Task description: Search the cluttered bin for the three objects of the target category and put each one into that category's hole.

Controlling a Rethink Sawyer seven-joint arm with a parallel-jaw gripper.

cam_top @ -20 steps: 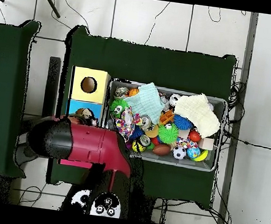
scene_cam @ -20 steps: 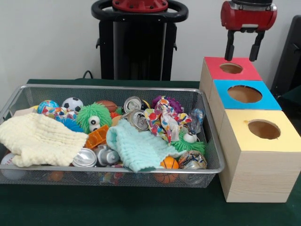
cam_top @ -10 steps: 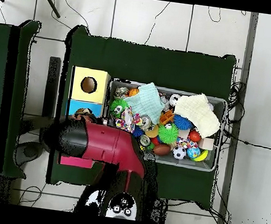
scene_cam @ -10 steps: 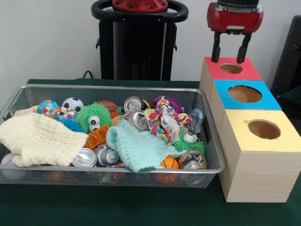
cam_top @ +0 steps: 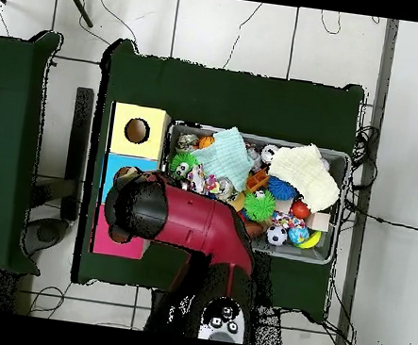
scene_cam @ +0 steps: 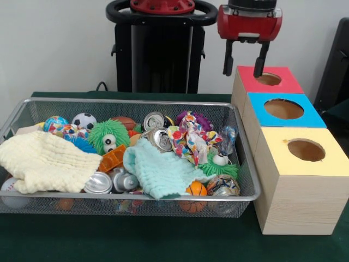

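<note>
**Empty claw at the red box's edge, bin packed to its rim**

In the front view the claw (scene_cam: 245, 59) hangs at upper right of centre, its two dark fingers (scene_cam: 227, 59) spread apart with nothing between them. One finger tip sits over the near-left rim of the red box (scene_cam: 283, 81), the other just off that box's left edge, above the gap between box and bin (scene_cam: 245, 164). Part of the red box lies under the claw.

Three boxes run in a row down the right side: red at the back, blue box (scene_cam: 311, 117) in the middle, yellow box (scene_cam: 327, 164) nearest the lower right. Each touches the next and each has a round hole on top; all three holes show unblocked.

The wire bin fills the left and centre, its right wall just beside the boxes with a narrow gap. It is heaped: a cream cloth (scene_cam: 46, 161) drapes over the left, a mint cloth (scene_cam: 158, 172) in the middle front, cans (scene_cam: 158, 139) between and behind them, a green fuzzy toy (scene_cam: 108, 136), a soccer ball (scene_cam: 83, 120) near the back wall, a small basketball (scene_cam: 196, 190) against the front wall. Little bare floor shows in the bin.

In the overhead view the red arm (cam_top: 196, 231) covers the bin's lower left corner and part of the red box.
</note>
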